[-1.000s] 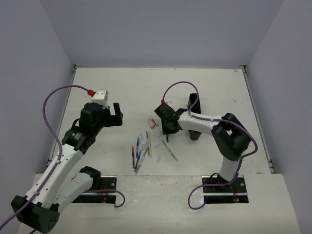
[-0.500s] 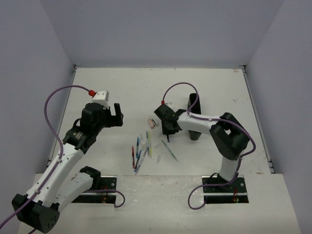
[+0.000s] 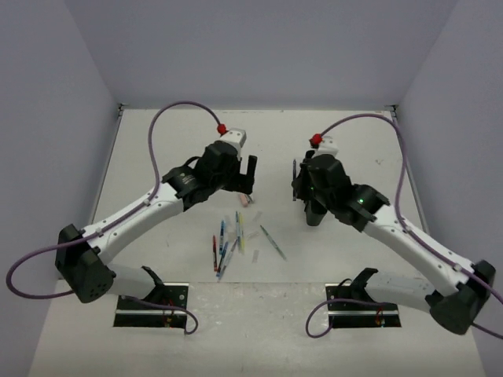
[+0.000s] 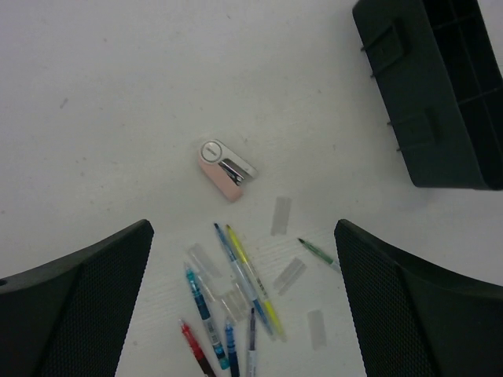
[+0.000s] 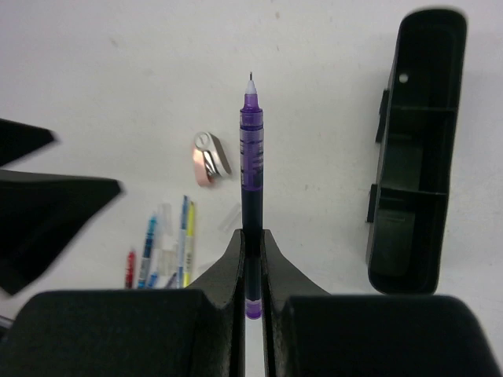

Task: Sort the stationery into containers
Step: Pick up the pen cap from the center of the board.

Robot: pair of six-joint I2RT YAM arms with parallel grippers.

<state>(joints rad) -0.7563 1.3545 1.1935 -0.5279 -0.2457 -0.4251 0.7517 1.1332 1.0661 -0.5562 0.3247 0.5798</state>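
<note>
Between the clenched jaws of the right gripper (image 5: 251,239) stands a purple pen (image 5: 251,181), gripped near its tail end with the fine tip pointing away from the wrist. Only the right wrist view shows this grip plainly. From the top camera the pen is a thin dark sliver at the gripper's front, seen against the table (image 3: 173,149).

Just right of the pen in that wrist view lies the black organiser tray (image 5: 452,94), long and narrow, with its dividers seen from above. Overhead, most of it is hidden under the right arm and only its near end shows.

The left gripper (image 4: 242,236) hangs released over the loose stationery, jaws spread wide and holding nothing. Its wrist camera gives the finest detail. A pinkish-white eraser-like piece (image 4: 224,169) with a metallic part lies well apart from the tray. Nearer the camera is a cluster of pens (image 4: 236,314), blue, yellow-green and red, overlapping one another. A green-tipped pen (image 4: 318,253) lies off to one side, and pale clear bits (image 4: 280,216) are scattered among them. Overhead, the same cluster lies between the two arms, closer to their bases than the eraser-like piece.
</note>
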